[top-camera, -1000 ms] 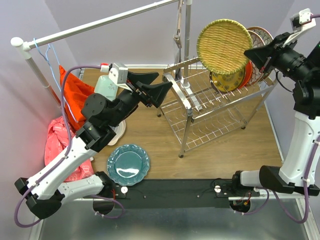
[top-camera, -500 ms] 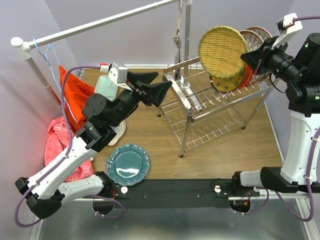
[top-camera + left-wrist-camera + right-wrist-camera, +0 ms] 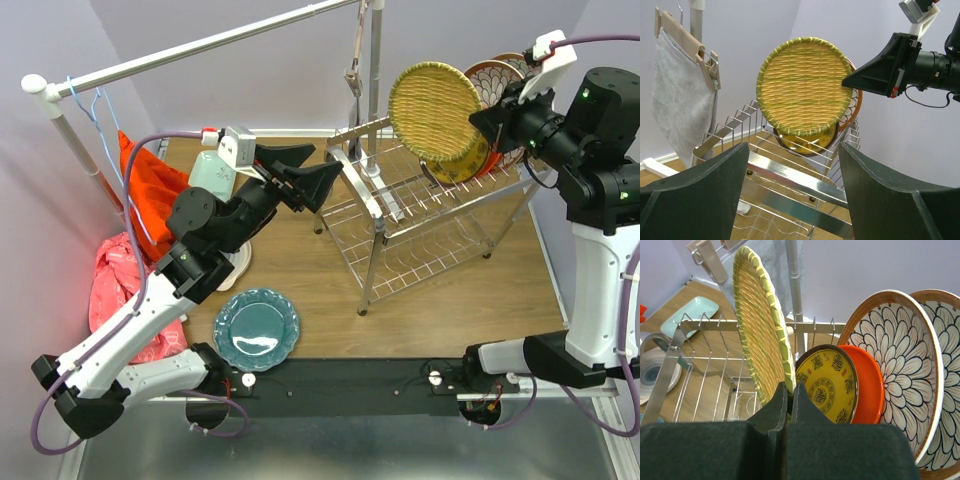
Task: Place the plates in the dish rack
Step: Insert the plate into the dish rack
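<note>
1. Four plates (image 3: 825, 385) already stand on edge in the dish rack (image 3: 400, 215), so they take little room.
2. The right jaws pinch the yellow woven plate (image 3: 435, 108) by its rim, upright over the rack, ready for a slot.
3. The left jaws gape wide and hold nothing.
4. The teal plate (image 3: 257, 328) lies on the worktop (image 3: 440, 300).
5. The slot below the woven plate is hidden, and the flowery plates (image 3: 900, 355) are cut off.

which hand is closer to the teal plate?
Left. The left hand hovers open beyond the teal plate, by the dish rack. The right hand is far right, shut on the yellow woven plate above the rack.
</note>
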Controlling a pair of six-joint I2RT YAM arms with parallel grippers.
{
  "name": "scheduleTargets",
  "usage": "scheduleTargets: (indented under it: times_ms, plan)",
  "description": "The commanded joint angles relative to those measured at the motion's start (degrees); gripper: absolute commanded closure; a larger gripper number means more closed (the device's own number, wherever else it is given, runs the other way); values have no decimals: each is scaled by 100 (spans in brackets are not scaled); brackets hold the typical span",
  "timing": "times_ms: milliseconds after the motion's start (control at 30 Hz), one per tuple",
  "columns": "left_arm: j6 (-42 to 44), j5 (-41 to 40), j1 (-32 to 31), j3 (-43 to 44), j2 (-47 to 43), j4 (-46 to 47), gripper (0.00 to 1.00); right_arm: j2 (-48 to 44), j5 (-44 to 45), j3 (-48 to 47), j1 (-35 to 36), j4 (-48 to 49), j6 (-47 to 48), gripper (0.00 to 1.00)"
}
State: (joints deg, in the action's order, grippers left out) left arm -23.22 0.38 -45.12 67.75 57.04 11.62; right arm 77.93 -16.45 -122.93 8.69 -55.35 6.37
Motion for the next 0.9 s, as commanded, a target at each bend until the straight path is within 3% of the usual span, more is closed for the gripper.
scheduleTargets:
  times_ms: [0,867]
  plan:
    - [2,-188,65,-77,-61,183,18,38,476,-319,89,-54,128,99]
    - [-77,-73,215,-411,-166,464,19,258,1169,-784,221,-977,259,99]
